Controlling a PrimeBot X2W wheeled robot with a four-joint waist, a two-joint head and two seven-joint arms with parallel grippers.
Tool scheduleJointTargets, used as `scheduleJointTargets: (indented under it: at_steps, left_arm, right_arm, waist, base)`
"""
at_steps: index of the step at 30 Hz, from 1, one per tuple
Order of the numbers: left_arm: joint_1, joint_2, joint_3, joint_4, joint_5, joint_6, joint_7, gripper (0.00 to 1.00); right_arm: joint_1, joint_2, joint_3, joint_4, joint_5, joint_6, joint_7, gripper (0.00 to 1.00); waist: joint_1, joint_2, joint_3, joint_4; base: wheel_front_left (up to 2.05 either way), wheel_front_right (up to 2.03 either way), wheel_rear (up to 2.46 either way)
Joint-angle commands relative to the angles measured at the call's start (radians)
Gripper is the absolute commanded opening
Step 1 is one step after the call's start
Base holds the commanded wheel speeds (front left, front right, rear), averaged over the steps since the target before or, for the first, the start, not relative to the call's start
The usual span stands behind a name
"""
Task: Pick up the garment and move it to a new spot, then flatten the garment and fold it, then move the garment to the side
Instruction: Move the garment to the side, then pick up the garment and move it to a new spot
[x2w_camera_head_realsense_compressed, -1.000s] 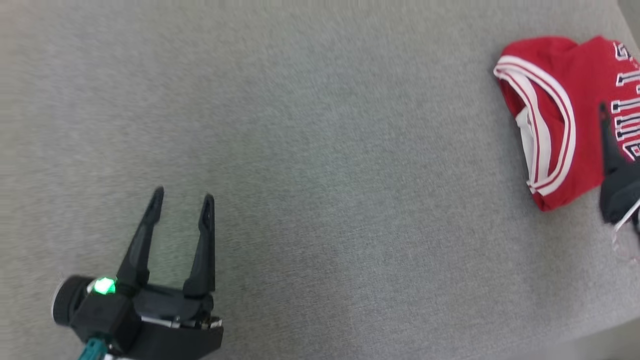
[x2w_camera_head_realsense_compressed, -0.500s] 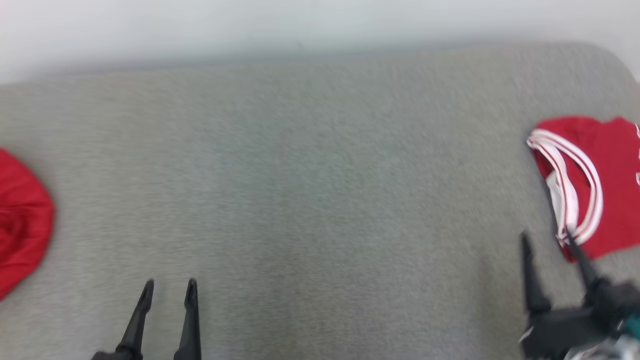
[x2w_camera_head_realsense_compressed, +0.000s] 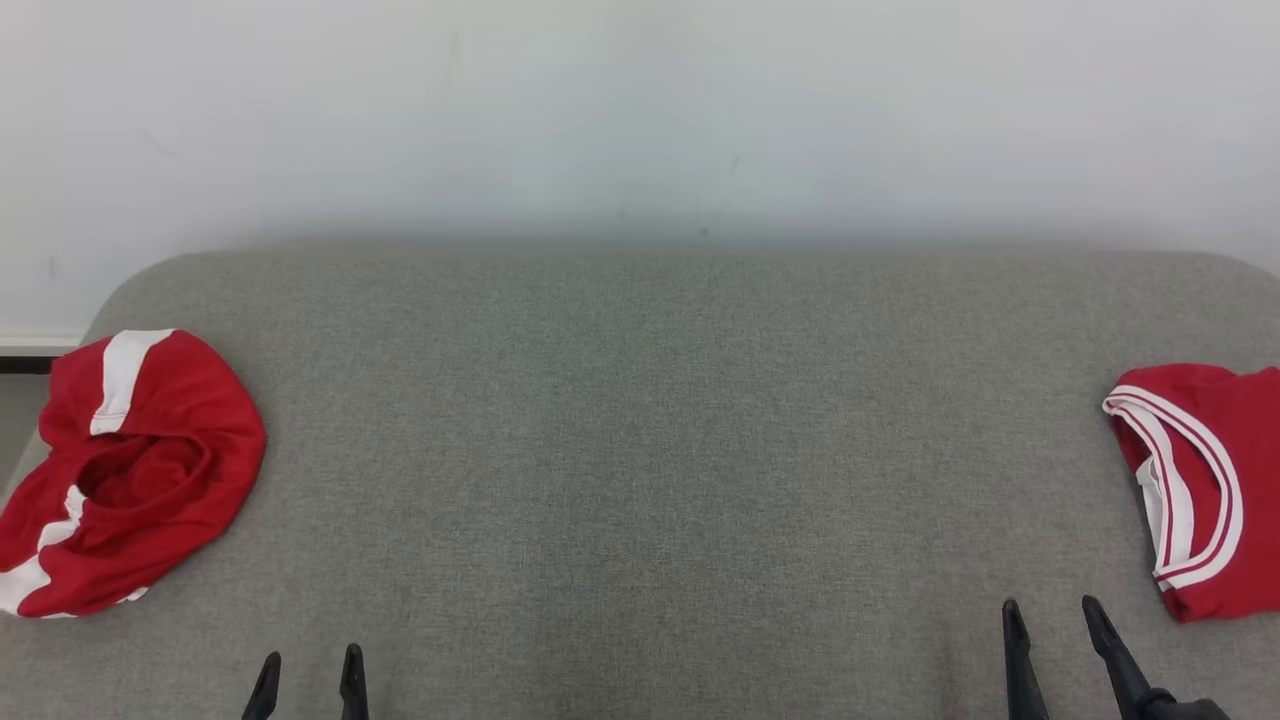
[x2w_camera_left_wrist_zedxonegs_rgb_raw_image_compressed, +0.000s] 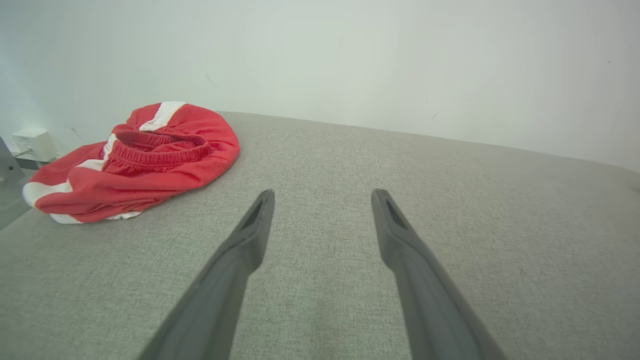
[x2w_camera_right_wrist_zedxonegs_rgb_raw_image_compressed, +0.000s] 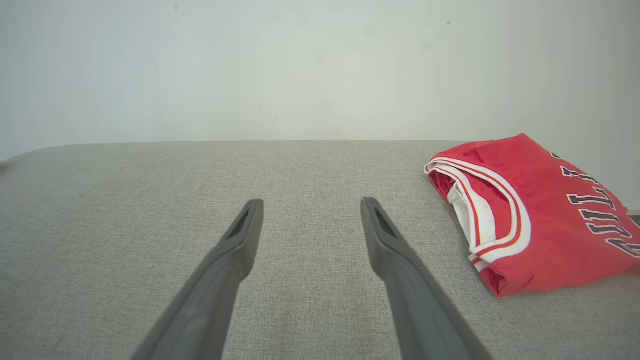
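A crumpled red garment (x2w_camera_head_realsense_compressed: 150, 470) with white stripes and an elastic waistband lies at the left end of the grey fabric surface (x2w_camera_head_realsense_compressed: 640, 450). In the left wrist view this garment (x2w_camera_left_wrist_zedxonegs_rgb_raw_image_compressed: 150, 155) sits ahead and to the left of my left gripper (x2w_camera_left_wrist_zedxonegs_rgb_raw_image_compressed: 322, 197), which is open and holds nothing. A folded red jersey (x2w_camera_head_realsense_compressed: 1200, 480) with white-trimmed armholes and lettering rests at the right end. My right gripper (x2w_camera_right_wrist_zedxonegs_rgb_raw_image_compressed: 311, 206) is open and apart from the jersey (x2w_camera_right_wrist_zedxonegs_rgb_raw_image_compressed: 530, 220), which lies to its right. Both the left gripper (x2w_camera_head_realsense_compressed: 307, 670) and right gripper (x2w_camera_head_realsense_compressed: 1050, 615) show their tips at the head view's bottom edge.
A plain white wall (x2w_camera_head_realsense_compressed: 640, 120) rises behind the surface's rounded far edge. A small white box (x2w_camera_left_wrist_zedxonegs_rgb_raw_image_compressed: 34, 142) sits beyond the surface's left end. A broad stretch of grey fabric separates the two garments.
The head camera has tilted up and swung left, bringing the wall and the crumpled garment into view. Both grippers now sit lower in the picture and stay open.
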Motion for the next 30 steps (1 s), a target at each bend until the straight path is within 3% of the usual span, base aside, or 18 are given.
scheduleJointTargets:
  at_steps: [1, 17, 30]
  left_arm:
    - [0.010, -0.002, 0.005, 0.013, -0.006, 0.001, -0.003, 1.00]
    - [0.027, -0.002, 0.002, 0.027, -0.022, 0.004, -0.003, 1.00]
    - [0.010, -0.002, -0.025, 0.034, -0.017, 0.003, -0.003, 1.00]
  right_arm:
    - [0.020, 0.003, -0.003, 0.015, 0.000, -0.003, -0.008, 1.00]
    - [0.048, 0.004, -0.026, 0.006, 0.042, -0.003, -0.008, 1.00]
    - [0.053, 0.004, -0.020, 0.006, 0.048, -0.003, -0.008, 1.00]
  waist:
    - [0.0003, 0.0002, -0.029, 0.014]
    - [0.0003, 0.0002, -0.052, 0.002]
    - [0.0003, 0.0002, -0.054, 0.036]
  base:
    - [0.00, 0.00, 0.00]
    - [0.00, 0.00, 0.00]
    - [0.00, 0.00, 0.00]
